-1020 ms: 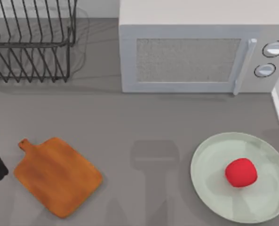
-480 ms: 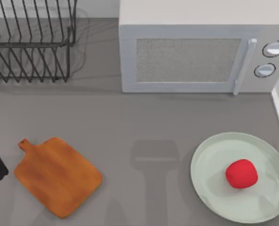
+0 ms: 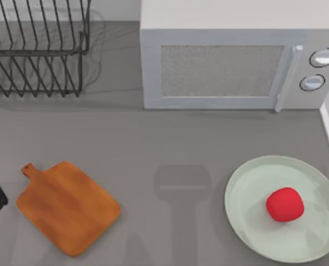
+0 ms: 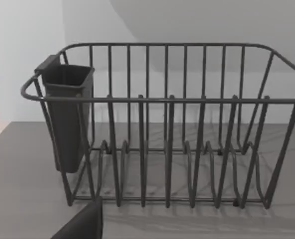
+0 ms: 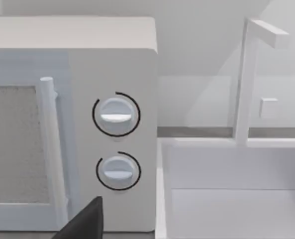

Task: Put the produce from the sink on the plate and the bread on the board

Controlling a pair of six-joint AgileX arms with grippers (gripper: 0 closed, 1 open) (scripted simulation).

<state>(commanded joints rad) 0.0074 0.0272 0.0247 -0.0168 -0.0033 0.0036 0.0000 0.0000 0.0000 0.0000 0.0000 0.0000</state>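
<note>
Red produce (image 3: 284, 204) sits on the mint-green plate (image 3: 247, 188) at the surface's right; the wooden board (image 3: 67, 207) lies bare at the left. Whether either arm's jaws are apart I cannot tell. Ahead of the left jaws stands a wire rack (image 4: 172, 124).

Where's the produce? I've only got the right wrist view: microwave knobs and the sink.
Observer: Top view has the produce lying on the plate, at the table's right.
Operator: Anything on the board?
Observer: No. The board lies bare at the table's left, handle pointing toward the back.
Operator: What's the left wrist facing?
Observer: A wire dish rack with a dark cutlery cup hung on one end.
</note>
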